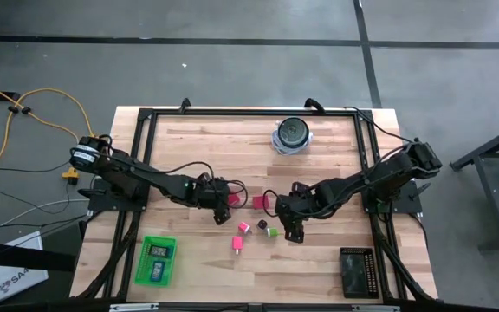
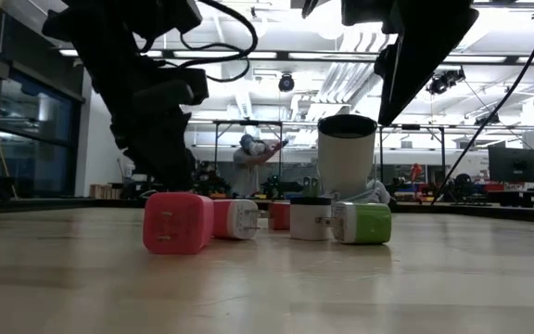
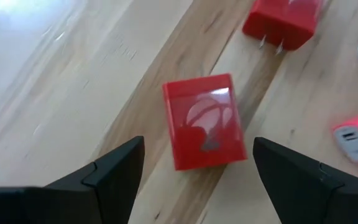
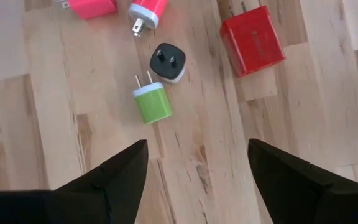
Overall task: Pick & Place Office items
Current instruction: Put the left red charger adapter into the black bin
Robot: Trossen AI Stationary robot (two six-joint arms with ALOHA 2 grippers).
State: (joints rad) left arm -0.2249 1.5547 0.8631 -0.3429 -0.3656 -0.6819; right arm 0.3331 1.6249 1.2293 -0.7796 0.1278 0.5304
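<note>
Small plug-in chargers lie in the middle of the wooden table. My left gripper (image 3: 197, 146) is open and points down at a slant, its fingers on either side of a red cube (image 3: 204, 121) without touching it. The cube lies flat on the wood. A second red block (image 3: 283, 22) lies just beyond it. My right gripper (image 4: 197, 146) hangs open above the table. Ahead of it are a green charger (image 4: 152, 102), a black one (image 4: 168, 62), two pink ones (image 1: 243, 227) and that second red block (image 4: 252, 40).
A round blue-white object with a dark top (image 1: 291, 134) stands near the far edge. A green tray (image 1: 142, 265) holding a few pieces lies at the near left. A black tray (image 1: 358, 270) lies at the near right. A dark frame runs along the table's sides.
</note>
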